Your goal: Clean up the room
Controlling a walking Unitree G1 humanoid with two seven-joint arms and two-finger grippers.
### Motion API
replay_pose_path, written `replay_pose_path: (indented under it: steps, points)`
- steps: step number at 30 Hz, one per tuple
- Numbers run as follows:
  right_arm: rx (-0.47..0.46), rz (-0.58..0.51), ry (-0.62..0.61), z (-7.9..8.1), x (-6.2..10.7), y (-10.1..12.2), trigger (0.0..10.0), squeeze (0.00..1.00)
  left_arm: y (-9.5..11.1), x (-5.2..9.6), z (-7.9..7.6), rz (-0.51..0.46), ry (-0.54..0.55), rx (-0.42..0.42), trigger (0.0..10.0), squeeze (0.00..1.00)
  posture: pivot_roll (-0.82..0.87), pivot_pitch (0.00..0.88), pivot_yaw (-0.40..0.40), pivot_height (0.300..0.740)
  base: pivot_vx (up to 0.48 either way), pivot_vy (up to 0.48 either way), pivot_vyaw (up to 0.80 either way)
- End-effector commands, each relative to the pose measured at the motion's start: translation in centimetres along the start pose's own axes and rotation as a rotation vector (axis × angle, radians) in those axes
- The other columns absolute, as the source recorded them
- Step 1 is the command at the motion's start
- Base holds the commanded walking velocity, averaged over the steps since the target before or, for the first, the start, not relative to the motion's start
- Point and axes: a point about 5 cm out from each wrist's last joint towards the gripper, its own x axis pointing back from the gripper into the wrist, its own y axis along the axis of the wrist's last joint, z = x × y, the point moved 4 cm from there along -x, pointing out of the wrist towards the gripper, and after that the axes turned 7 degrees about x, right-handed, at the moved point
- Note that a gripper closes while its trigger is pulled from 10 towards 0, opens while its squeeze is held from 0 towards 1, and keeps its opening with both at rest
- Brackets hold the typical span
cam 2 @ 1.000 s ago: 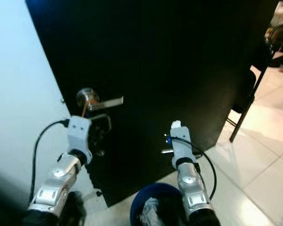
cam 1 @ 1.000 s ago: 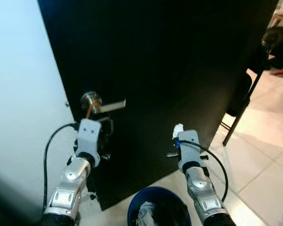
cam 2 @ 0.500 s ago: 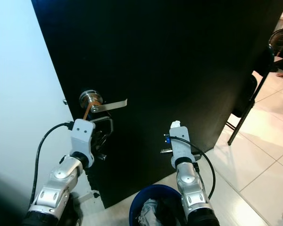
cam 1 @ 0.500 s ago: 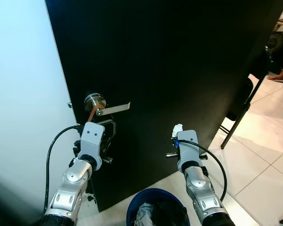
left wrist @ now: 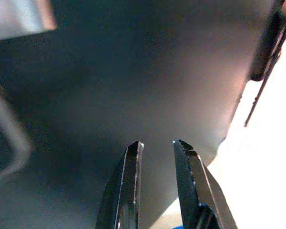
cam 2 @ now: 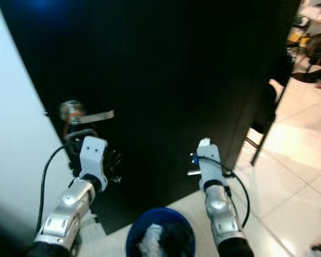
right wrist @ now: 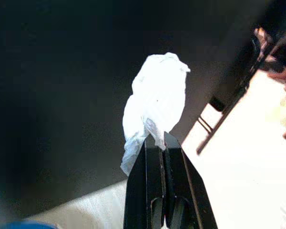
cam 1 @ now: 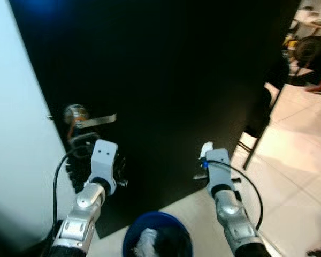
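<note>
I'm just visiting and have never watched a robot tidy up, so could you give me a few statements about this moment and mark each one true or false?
1. The right gripper is shut on a crumpled white tissue. True.
2. The left gripper holds the silver lever door handle. False: its fingers are apart and hold nothing, and the handle is above it.
3. A round blue waste bin stands on the floor, low between the two arms. True.
4. The door in front of the robot is white. False: it is black; the wall beside it is pale.
5. The bin has nothing in it. False: pale crumpled waste lies inside.
</note>
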Motion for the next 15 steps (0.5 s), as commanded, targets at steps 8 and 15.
replay_pose_path:
  steps: [8,15]
  points:
    - [-0.008,0.013,0.02,0.62,0.12,-0.21,10.0,0.0,0.3,0.32,0.81,-0.015,0.039,0.062,10.0,0.0,0.11,0.022,-0.038,0.74,0.0,0.48,0.0]
    - [-0.011,0.008,0.03,0.89,0.03,0.0,10.0,0.0,0.54,0.48,1.18,-0.033,0.054,0.007,10.0,0.0,0.12,0.025,-0.044,0.74,0.0,0.0,0.0]
